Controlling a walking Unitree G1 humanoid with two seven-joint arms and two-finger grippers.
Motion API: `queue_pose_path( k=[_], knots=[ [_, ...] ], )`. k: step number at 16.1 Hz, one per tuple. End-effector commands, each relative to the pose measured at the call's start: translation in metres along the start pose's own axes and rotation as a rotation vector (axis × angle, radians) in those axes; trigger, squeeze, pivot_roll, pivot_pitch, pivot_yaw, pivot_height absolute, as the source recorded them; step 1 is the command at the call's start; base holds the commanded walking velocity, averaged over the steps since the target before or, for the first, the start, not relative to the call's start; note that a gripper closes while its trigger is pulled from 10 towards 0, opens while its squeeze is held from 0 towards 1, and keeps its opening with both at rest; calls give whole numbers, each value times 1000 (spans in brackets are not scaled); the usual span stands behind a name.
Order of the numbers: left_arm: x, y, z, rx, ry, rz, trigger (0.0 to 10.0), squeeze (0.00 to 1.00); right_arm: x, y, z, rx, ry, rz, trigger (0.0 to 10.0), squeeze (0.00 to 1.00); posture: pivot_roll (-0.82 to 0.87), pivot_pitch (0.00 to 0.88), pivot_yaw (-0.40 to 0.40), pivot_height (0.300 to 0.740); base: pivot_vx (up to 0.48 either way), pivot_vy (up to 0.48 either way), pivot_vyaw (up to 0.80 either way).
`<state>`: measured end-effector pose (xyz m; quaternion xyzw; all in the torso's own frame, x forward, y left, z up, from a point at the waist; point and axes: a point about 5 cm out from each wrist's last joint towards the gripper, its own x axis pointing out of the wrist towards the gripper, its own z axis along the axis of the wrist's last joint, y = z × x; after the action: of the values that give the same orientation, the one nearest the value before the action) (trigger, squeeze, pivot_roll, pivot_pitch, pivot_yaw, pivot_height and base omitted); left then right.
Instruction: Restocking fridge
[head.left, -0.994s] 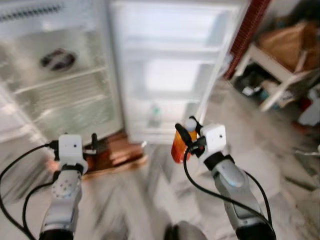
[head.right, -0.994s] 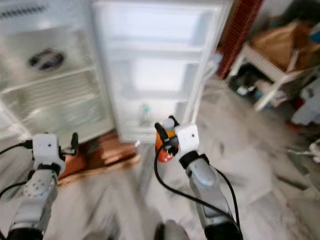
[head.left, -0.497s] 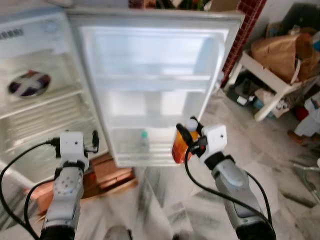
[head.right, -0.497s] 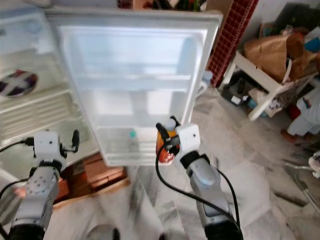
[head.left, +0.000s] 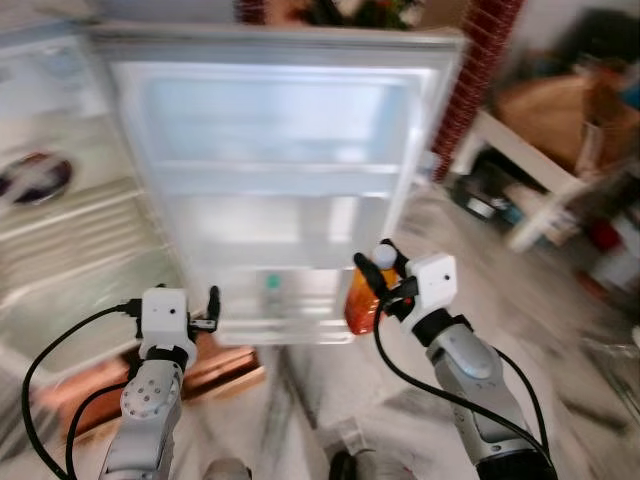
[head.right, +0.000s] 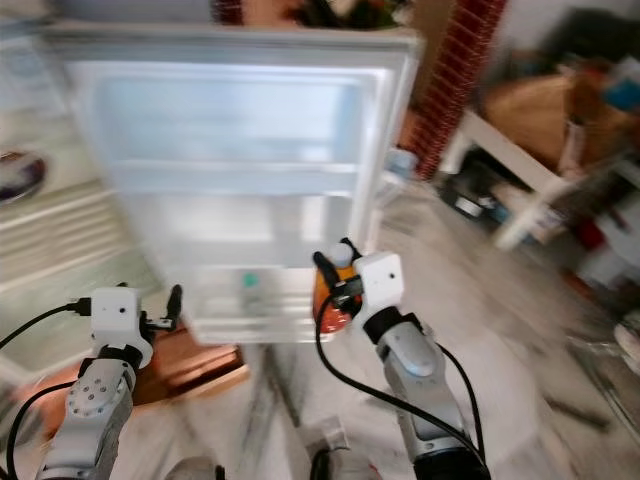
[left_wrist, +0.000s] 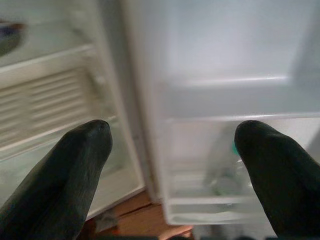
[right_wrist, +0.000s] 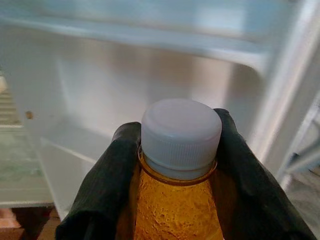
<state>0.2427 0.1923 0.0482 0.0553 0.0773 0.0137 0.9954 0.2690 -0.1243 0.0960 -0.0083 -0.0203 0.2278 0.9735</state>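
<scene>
My right gripper (head.left: 378, 284) is shut on an orange bottle (head.left: 361, 299) with a white cap (right_wrist: 180, 130), held upright just in front of the open fridge door (head.left: 280, 170). The black fingers (right_wrist: 112, 175) clamp the bottle's neck. The door's lowest shelf holds a clear bottle with a green cap (head.left: 270, 292). My left gripper (left_wrist: 172, 165) is open and holds nothing; it points at the door's edge and lower shelf. To the left is the fridge interior (head.left: 60, 230) with clear shelves and a dark dish (head.left: 30, 178).
A wooden board (head.left: 215, 365) lies under the fridge. A red brick pillar (head.left: 470, 70) stands right of the door. Beyond it sits a white bench (head.left: 520, 165) with brown bags and clutter. The floor is grey marble tile (head.left: 560, 330).
The camera has shifted, so the fridge door now sits further left and blurred. Both arms hold much the same pose, the right still gripping the bottle.
</scene>
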Motion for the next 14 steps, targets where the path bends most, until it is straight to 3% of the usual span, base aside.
queue_pose_path(
  k=[1, 6, 9, 14],
  knots=[
    [-5, 2, 3, 2, -19, -14, 10000, 0, 2, -7, 11, -16, -52, -32, 10000, 0, 95, 76, -56, 740, 0, 0, 531],
    [-11, 4, 13, -29, -37, 9, 10000, 0, -7, -18, 8, 52, -66, -170, 10000, 0, 95, 85, -40, 740, 0, 0, 0],
    [-12, -6, 13, -21, -41, -5, 10000, 0, -5, -10, 6, 49, -67, -152, 10000, 0, 87, 92, -34, 740, 0, 0, 0],
    [-9, -7, 15, -29, -45, 19, 10000, 0, -2, -8, 3, 59, -61, -144, 10000, 0, 90, 97, -41, 740, 0, 0, 0]
  ],
)
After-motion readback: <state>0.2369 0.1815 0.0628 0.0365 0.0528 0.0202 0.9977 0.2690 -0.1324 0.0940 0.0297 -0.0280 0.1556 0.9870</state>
